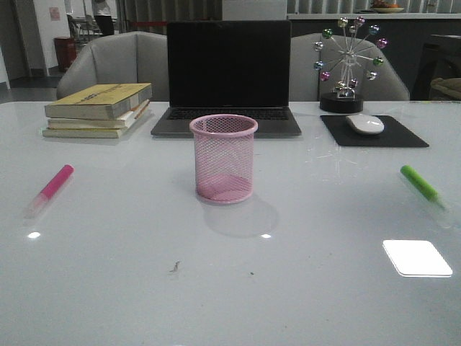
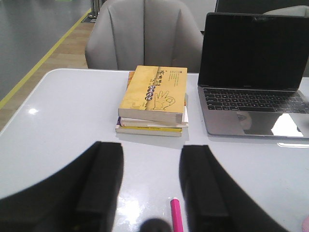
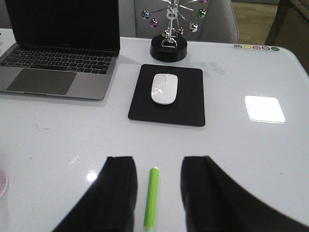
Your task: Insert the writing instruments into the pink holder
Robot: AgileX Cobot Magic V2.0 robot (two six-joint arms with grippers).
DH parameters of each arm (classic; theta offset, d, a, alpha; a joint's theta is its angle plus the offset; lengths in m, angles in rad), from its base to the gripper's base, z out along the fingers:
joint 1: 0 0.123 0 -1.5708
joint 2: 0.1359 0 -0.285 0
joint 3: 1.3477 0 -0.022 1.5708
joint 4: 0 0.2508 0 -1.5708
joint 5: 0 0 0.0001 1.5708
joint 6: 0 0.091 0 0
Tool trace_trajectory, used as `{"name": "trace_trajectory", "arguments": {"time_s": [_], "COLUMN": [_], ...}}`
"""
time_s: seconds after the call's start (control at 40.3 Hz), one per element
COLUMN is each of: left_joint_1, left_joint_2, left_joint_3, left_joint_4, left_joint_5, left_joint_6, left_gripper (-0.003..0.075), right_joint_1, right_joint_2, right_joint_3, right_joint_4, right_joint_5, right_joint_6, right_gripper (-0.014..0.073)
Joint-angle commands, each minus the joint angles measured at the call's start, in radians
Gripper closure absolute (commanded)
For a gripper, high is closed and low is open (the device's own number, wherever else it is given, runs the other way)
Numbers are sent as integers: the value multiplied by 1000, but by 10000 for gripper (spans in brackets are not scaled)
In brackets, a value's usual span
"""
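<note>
The pink holder [image 1: 223,158], a round wire-mesh cup, stands upright and empty at the table's middle. A pink marker [image 1: 50,187] lies flat on the left of the table, a green marker [image 1: 425,186] flat on the right. Neither arm shows in the front view. In the left wrist view my left gripper [image 2: 150,147] is open above the table, the pink marker [image 2: 176,215] lying between its fingers, nearer one finger [image 2: 203,183]. In the right wrist view my right gripper [image 3: 157,160] is open too, with the green marker [image 3: 152,198] lying between its fingers, untouched.
A stack of books [image 1: 101,108] sits at the back left. An open laptop [image 1: 227,72] stands behind the holder. A white mouse [image 1: 366,124] on a black pad [image 1: 403,137] and a ball ornament [image 1: 348,65] are at the back right. Grey chairs stand beyond the table.
</note>
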Motion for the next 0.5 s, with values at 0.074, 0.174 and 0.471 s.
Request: {"name": "trace_trajectory", "arguments": {"time_s": [0.074,0.174,0.471], "left_joint_1": [-7,-7,-7], "left_joint_2": [-15,-15,-15], "left_joint_3": [-37,-37,-37], "left_joint_4": [-9,-9,-9], "left_joint_5": [-83,-83,-83], "left_joint_6": [-4,-4,-4], "left_gripper": [314,315,315], "right_joint_1": [-3,-3,-3], "right_joint_2": [-10,-10,76], "right_joint_3": [-39,-39,-42], "right_joint_4": [-9,-7,-8], "right_joint_5": [-55,-45,148], "right_joint_6": [5,5,5], "right_gripper": [199,199,199]}}
